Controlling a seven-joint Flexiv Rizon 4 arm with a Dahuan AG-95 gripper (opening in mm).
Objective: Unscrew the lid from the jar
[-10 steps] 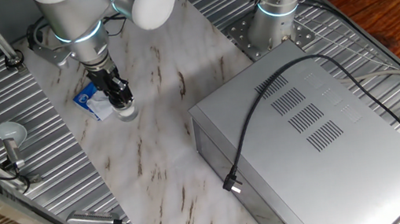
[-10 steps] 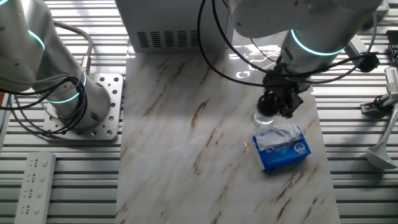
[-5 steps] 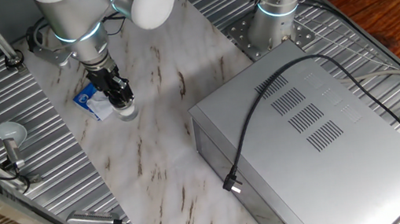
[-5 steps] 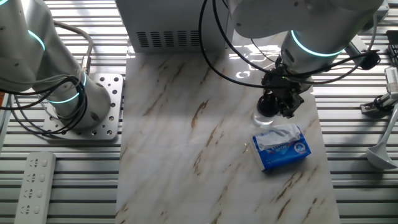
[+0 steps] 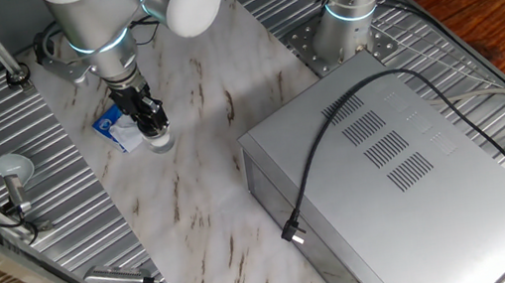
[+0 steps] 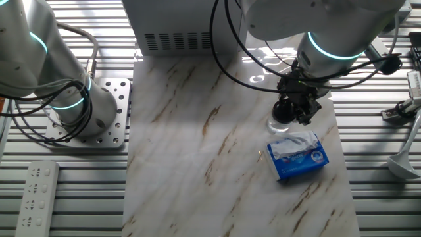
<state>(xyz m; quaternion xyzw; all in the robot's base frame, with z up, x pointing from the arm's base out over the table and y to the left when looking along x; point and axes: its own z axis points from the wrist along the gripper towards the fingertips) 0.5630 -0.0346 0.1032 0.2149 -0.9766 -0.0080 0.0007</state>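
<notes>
The small clear jar (image 5: 161,141) (image 6: 277,124) stands upright on the marble board, next to the blue-and-white packet. Its black lid (image 6: 283,110) sits on top, mostly covered by my black fingers. My gripper (image 5: 154,126) (image 6: 287,110) comes straight down over the jar and is shut on the lid. In one fixed view the lid itself is hidden behind the fingers (image 5: 147,117). Only the jar's lower glass wall shows below the gripper.
A blue-and-white packet (image 5: 116,127) (image 6: 298,155) lies right beside the jar. A large grey metal box (image 5: 397,170) with a black cable fills the right side. A white ladle lies on the slats at the left. A second arm's base (image 6: 85,112) is bolted nearby.
</notes>
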